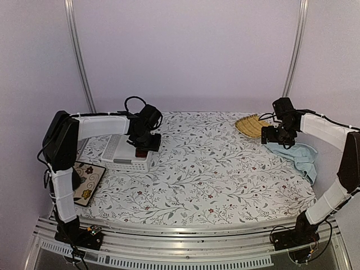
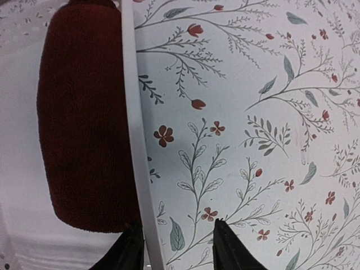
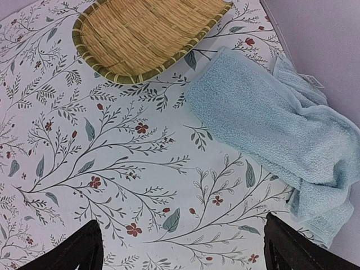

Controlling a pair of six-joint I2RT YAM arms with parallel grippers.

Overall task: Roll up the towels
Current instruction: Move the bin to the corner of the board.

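A: See the dark rust-red terry towel [image 2: 84, 112]?

B: Yes. Looks rolled into a fat log. Lies inside the white plastic basket [image 1: 134, 165] on the left side of the flowery desk [image 1: 214, 180], snug against the basket's wall. Likely put there to keep from unrolling.

A: And the left gripper [image 2: 180, 250]?

B: Hangs right over the basket's rim, about half open. Holds nothing. Has the white rim in the gap between the fingers [image 2: 233, 253], with the red roll just past the tips, not touched.

A: Done with that one, then?

B: Seems so.

A: Where to find the pale light blue terry towel [image 3: 270, 124]?

B: Over on the right side of the desk, near the edge. Not rolled yet. Lies partly flat, bunched up at one end, just beside the yellow woven bamboo tray [image 3: 146, 39].

A: And the right gripper [image 3: 188, 256]?

B: Open as wide as can be. Holds nothing. Hovers above the desk with the blue towel off to one side of the fingers. Probably spread so wide to fit around a thick lump of soft cloth.

A: What to do next?

B: Best guess: pinch one end of the blue towel, pull flat, then roll up. Soft and floppy, so likely to slip or bunch. Half the job done, half left.
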